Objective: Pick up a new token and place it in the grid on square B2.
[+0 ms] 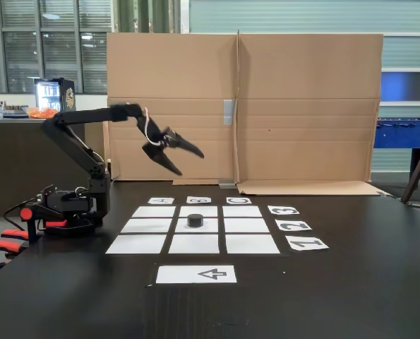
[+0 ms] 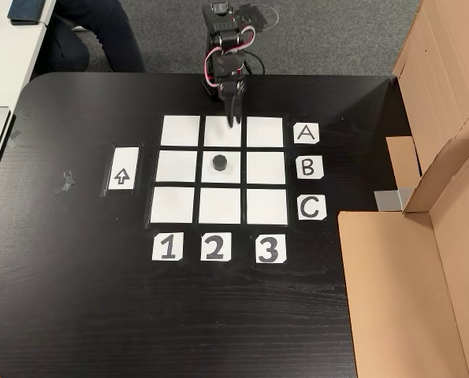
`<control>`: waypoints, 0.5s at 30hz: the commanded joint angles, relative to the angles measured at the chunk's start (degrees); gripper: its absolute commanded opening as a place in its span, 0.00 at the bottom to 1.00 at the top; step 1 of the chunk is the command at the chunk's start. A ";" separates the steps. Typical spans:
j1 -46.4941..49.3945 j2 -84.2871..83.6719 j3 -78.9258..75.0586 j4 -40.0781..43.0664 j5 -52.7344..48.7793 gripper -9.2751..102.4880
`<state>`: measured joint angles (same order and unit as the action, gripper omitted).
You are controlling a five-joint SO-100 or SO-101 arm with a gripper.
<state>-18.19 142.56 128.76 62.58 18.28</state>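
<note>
Side-on fixed view: we see the arm point(image 1: 90, 152) standing on the left part of the black table point(image 1: 351, 282), base clamped near the edge, upper link rising steeply, forearm reaching level toward the right. The gripper point(image 1: 188, 162) hangs in the air in front of the cardboard wall point(image 1: 301, 106), well above the sheets, angled down to the right. Its two dark fingers are spread in a clear V — nothing between them.

The token point(image 1: 195, 220) sits on square B2 point(image 1: 208, 226), the centre sheet of the grid point(image 1: 139, 244). It reads as a short black puck, upright, flat top, much smaller than its sheet, roughly centred on it. We note the arrow sheet point(image 1: 196, 274) lying nearer the camera, apart from the grid, and number labels point(image 1: 294, 225) along the grid's right side.

Top-down fixed view: the arm point(image 2: 226, 47) enters from the top edge, folded over itself with red and white cables showing. The gripper point(image 2: 234, 118) points down the picture and overlaps the top-middle sheet; from this angle we cannot tell how far the fingers stand apart. The token point(image 2: 219, 163) is a dark round disc on square B2 point(image 2: 234, 177), apart from the gripper. Letter labels point(image 2: 309, 167) run along the right of the grid point(image 2: 179, 205), the arrow sheet point(image 2: 123, 168) lies to its left.
</note>
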 commanded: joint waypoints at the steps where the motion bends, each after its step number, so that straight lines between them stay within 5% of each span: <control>1: -4.31 10.02 0.09 2.20 0.09 0.41; 15: -25.40 33.13 0.00 15.91 1.76 0.28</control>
<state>-38.85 172.35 128.76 76.82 19.60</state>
